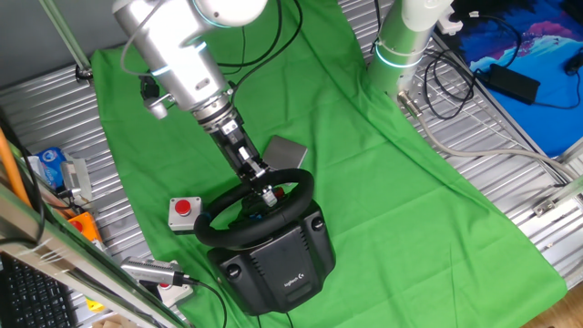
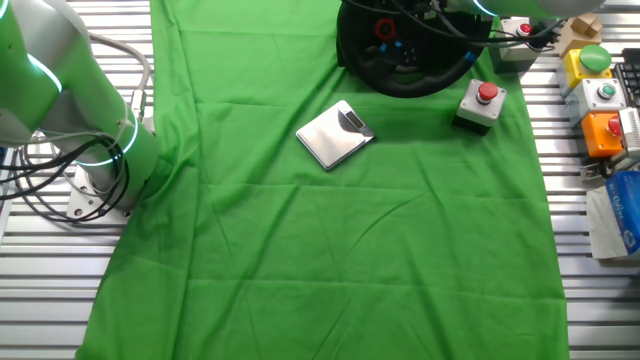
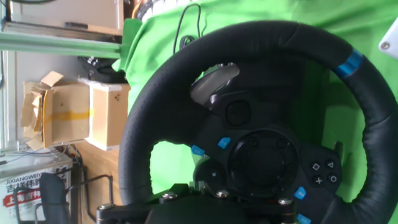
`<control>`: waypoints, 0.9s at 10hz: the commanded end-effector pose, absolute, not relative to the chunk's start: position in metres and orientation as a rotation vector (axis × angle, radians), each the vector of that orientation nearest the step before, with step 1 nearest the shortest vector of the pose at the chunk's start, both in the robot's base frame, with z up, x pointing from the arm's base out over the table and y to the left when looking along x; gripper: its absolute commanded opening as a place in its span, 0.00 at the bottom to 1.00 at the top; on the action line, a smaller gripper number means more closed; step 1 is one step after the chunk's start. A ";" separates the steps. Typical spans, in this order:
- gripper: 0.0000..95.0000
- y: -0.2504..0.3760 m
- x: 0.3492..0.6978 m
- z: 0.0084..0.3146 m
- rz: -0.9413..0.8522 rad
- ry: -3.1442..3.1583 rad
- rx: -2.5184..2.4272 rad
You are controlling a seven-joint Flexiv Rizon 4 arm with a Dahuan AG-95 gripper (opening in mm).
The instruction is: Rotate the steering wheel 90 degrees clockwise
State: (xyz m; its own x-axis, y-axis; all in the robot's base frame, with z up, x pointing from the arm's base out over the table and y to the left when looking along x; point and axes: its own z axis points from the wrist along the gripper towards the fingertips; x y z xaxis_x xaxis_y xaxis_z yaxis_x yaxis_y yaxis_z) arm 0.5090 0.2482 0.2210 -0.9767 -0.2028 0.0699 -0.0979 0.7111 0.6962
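The black steering wheel (image 1: 208, 220) sits on its bulky black base (image 1: 278, 264) at the near edge of the green cloth. My gripper (image 1: 266, 191) comes down over the far part of the rim towards the hub and looks closed. In the hand view the wheel (image 3: 149, 124) fills the frame, with blue buttons on the hub and a blue stripe (image 3: 350, 63) on the rim at upper right. My gripper (image 3: 199, 198) is a dark shape at the bottom edge over the rim, and its fingertips are hidden. The wheel also shows at the top of the other fixed view (image 2: 400, 82).
A small grey box with a red button (image 1: 185, 211) stands just left of the wheel. A flat silver plate (image 1: 284, 150) lies on the cloth behind it. A second arm's base (image 1: 401, 46) stands at the back. Coloured button boxes (image 2: 600, 95) line the table's side.
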 end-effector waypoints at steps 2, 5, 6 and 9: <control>0.00 0.248 0.508 0.221 -1.128 -2.783 0.222; 0.00 0.248 0.508 0.221 -1.123 -2.783 0.184; 0.00 0.248 0.508 0.221 -1.121 -2.783 0.183; 0.00 0.248 0.508 0.221 -1.115 -2.796 0.168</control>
State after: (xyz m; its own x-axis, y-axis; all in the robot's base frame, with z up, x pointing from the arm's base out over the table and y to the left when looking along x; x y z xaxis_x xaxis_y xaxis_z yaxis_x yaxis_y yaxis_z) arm 0.5082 0.2484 0.2211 -0.9861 -0.1478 0.0762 -0.0553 0.7234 0.6882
